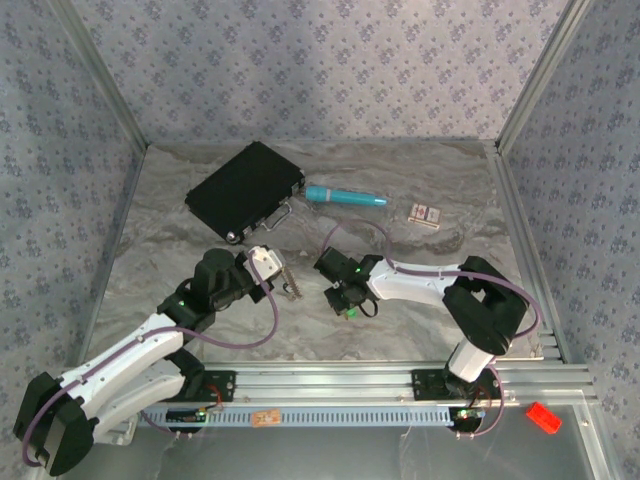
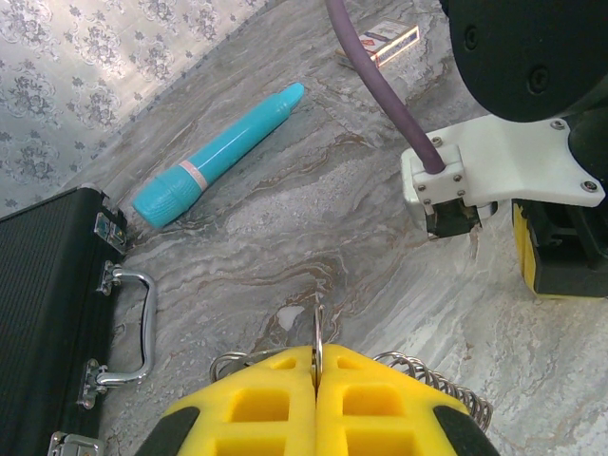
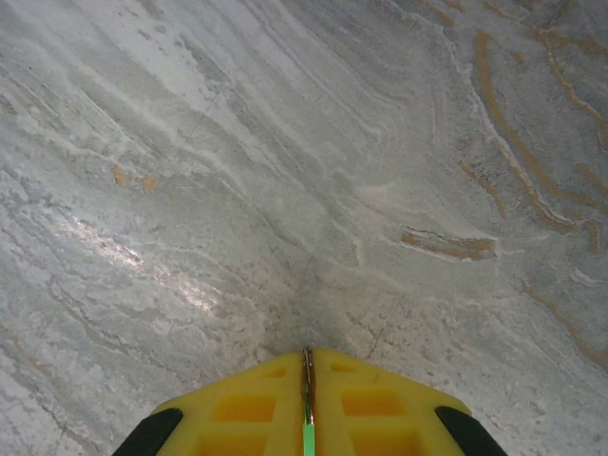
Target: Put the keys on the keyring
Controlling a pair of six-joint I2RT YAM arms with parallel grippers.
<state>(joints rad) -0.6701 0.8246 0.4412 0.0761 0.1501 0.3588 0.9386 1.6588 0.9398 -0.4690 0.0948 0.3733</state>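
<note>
- Pinching the keyring (image 2: 317,331) edge-on over the middle of the surface (image 2: 313,218), the left hand (image 2: 317,366) is pressed together. The ring's chain (image 2: 446,380) hangs beside its right pad.
- Near it, the right hand (image 3: 308,366) clamps the green-headed key (image 3: 308,418) between 2 pads.
- Risk: ring or key could twist or slip in the soft pads once they meet, so the key misses the ring's gap.

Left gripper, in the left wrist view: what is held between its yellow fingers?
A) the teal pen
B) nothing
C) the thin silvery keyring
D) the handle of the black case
C: the keyring stands edge-on in the shut left gripper, while the teal pen and the black case lie apart on the table.
</note>
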